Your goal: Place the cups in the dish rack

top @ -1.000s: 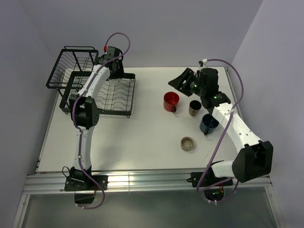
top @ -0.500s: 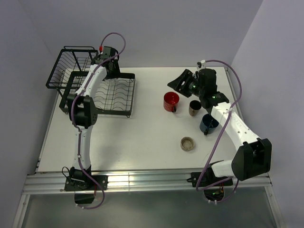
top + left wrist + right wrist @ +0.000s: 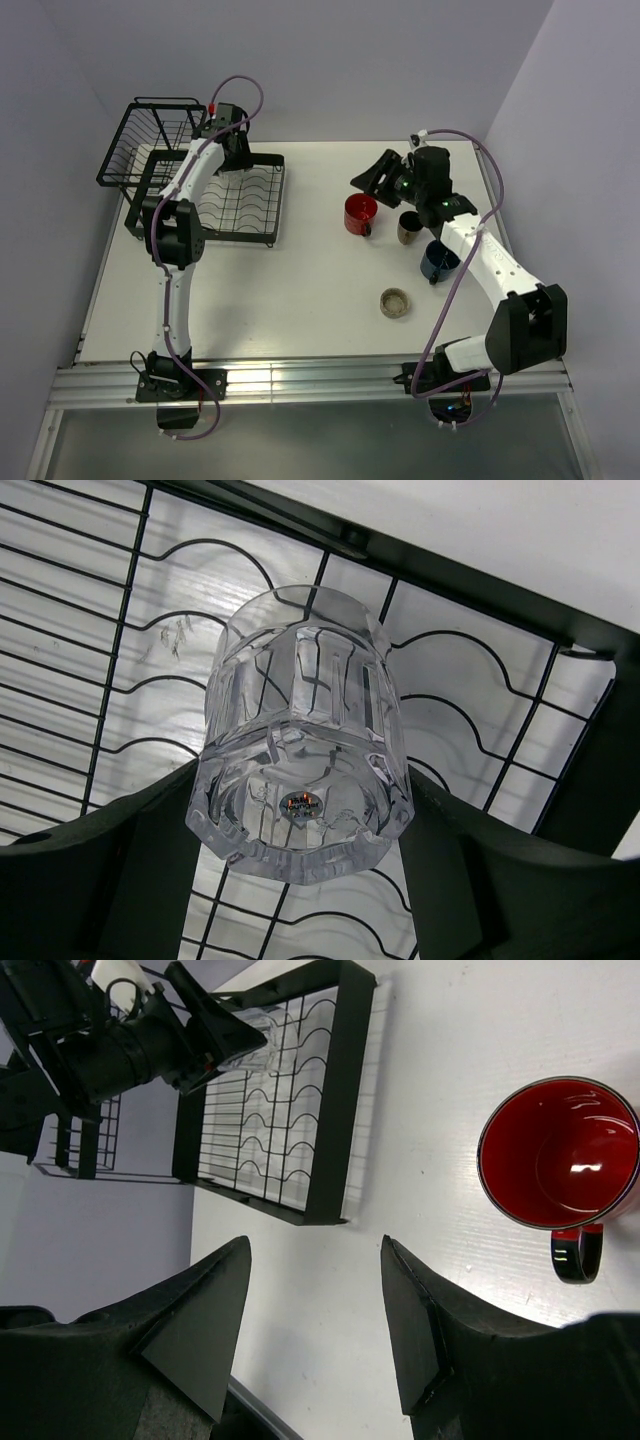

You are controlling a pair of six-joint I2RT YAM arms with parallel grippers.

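Observation:
My left gripper [image 3: 232,158] is shut on the clear glass [image 3: 300,730] and holds it over the far end of the dish rack's slotted plate tray [image 3: 243,203]. In the left wrist view the fingers [image 3: 110,880] press both sides of the glass base. My right gripper [image 3: 378,174] is open and empty, just beyond the red mug [image 3: 360,213]. The red mug also shows in the right wrist view [image 3: 560,1155], to the right of the open gripper [image 3: 315,1250]. The tan cup [image 3: 410,227], the dark blue mug [image 3: 437,260] and the low beige cup [image 3: 395,302] stand on the table.
The rack's taller wire basket [image 3: 150,140] stands at the far left, behind the plate tray. The right wrist view shows the tray [image 3: 285,1110] and the left gripper holding the glass [image 3: 245,1045]. Walls close in behind and to the right.
My left gripper has shifted a little left and down over the rack with the glass. My right gripper has edged slightly down, still open.

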